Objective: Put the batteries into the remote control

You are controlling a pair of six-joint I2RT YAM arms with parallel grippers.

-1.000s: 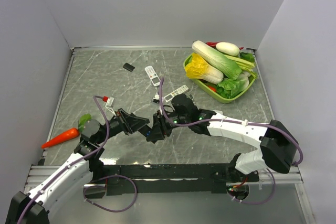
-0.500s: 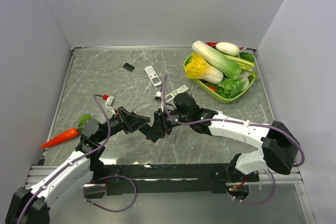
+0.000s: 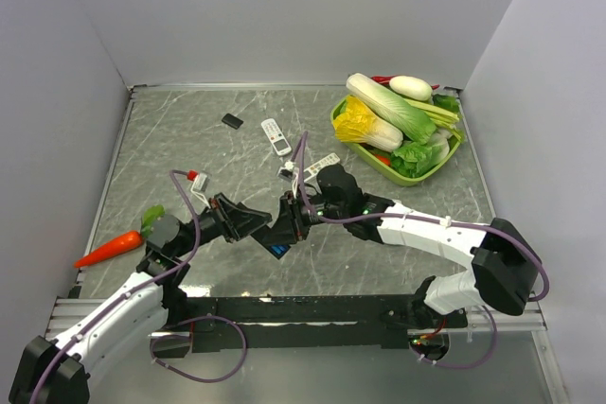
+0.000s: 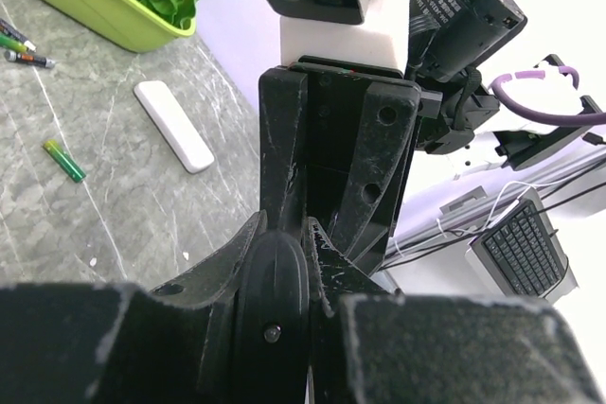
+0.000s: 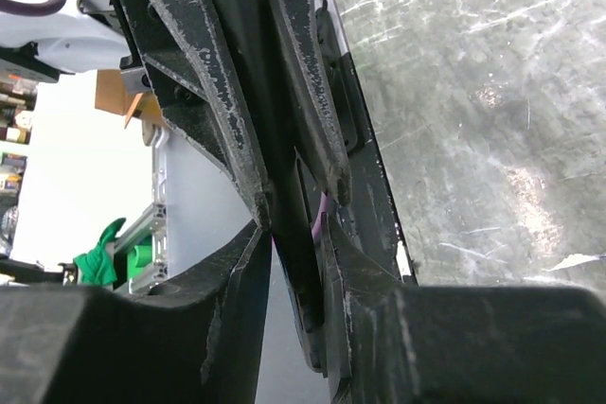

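Note:
Both grippers meet over the table's front middle and clamp one black remote control between them, off the table. My left gripper is shut on its left end; in the left wrist view the remote sits edge-on between the jaws of my left gripper. My right gripper is shut on the other end, the remote showing between its jaws. A green battery and further thin cells lie on the table far from both grippers.
Two white remotes and a small black piece lie on the far table. A green basket of vegetables stands at the back right. A carrot lies at the left edge.
The right wrist has turned slightly and the held black remote has tilted, its lower end now showing a blue spot below the grippers. Both grips hold.

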